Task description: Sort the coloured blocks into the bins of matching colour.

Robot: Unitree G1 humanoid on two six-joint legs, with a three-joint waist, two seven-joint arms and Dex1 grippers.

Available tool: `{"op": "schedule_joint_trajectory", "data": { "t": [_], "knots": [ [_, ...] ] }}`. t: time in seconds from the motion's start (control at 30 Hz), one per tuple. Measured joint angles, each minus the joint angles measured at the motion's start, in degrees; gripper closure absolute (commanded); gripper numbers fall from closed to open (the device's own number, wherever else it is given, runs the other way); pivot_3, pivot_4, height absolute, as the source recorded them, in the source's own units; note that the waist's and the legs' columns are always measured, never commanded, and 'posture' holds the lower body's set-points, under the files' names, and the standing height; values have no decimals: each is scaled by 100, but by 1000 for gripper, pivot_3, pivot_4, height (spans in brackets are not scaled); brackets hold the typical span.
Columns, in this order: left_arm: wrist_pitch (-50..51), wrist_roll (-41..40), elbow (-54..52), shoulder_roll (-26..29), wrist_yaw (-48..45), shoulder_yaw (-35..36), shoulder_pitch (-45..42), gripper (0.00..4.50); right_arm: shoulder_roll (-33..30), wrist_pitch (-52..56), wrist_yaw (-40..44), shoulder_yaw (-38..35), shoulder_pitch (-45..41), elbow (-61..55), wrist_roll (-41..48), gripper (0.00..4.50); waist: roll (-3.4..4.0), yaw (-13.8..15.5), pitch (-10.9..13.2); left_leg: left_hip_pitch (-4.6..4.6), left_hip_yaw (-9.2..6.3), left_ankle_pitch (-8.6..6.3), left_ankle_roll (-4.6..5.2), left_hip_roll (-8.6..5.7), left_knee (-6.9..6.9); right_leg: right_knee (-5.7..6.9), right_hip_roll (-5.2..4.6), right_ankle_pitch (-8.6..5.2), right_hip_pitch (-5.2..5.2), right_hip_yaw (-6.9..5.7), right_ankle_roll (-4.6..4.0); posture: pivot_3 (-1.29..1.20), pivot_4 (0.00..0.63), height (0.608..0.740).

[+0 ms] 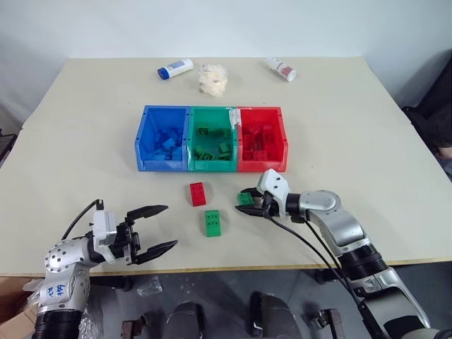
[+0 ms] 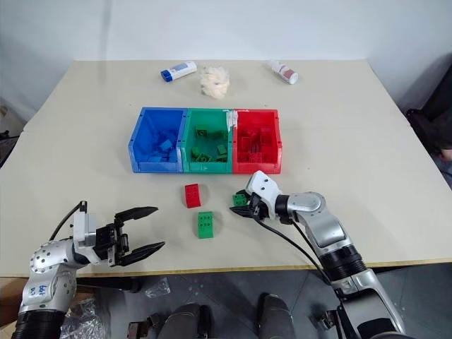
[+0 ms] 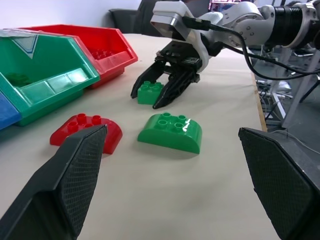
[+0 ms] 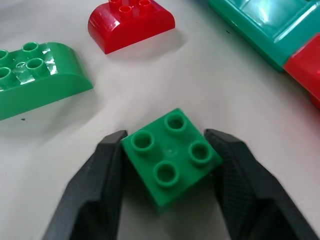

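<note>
We see the right gripper low over the table, its two fingers set one on each side of a small square green block. The pads are at opposite walls of the block, and we read the fingers as still closing on it; the block's base rests on the table and it is not yet lifted. It lies directly between the fingertips, with its studs facing up.

The green bin, the middle one of three joined bins, stands farther from the robot and slightly to the left of that small block, between the blue bin and the red bin. We judge the coming move to be a lift and a short carry away and leftward over the bin's near wall.

A longer green block and a red block lie loose on the table just left of the gripper; the long axis of each runs roughly toward the bins. The left gripper hovers near the table's front edge, fingers spread wide and empty, with those two blocks lying ahead of it to its right.
</note>
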Motion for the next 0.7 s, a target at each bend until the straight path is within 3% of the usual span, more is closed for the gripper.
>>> {"op": "schedule_joint_trajectory", "data": {
  "t": [0.13,0.23,0.43,0.57,0.67,0.7],
  "knots": [
    [14,-3,-5,0,53,0,-14,0,54,238,-54,-266,22,-490,295,2461,0,-2,0,0,0,-1,-1,1,0,1,1,0,-1,0,0,0,150,740],
    [16,-3,-5,-4,70,-14,-90,0,358,310,-263,-417,-437,-534,387,2461,1,-26,0,2,3,-2,-4,9,0,4,9,-1,-3,2,-4,0,150,740],
    [11,-2,7,-32,80,-55,-192,0,1235,-416,-932,-504,-2016,1083,86,2461,1,-40,0,0,14,-4,-8,11,-1,8,12,-2,-13,8,-6,0,150,740],
    [9,-1,18,-44,99,-76,-213,0,1601,-1208,-1744,-502,-2809,2817,-475,1096,1,-26,1,-3,15,-4,-8,11,-2,7,11,-2,-14,7,-6,0,150,740],
    [7,-1,21,-51,116,-78,-216,0,1676,-1609,-1824,-532,-2850,3305,-597,133,2,-40,1,-6,21,-4,-9,11,-6,5,11,-2,-21,10,-5,0,150,740],
    [2,-1,21,-55,120,-81,-218,0,1668,-1691,-1727,-535,-2759,3257,-594,30,2,-44,1,-8,22,-4,-9,11,-7,7,12,-2,-26,11,-5,0,150,740]
  ]
}}
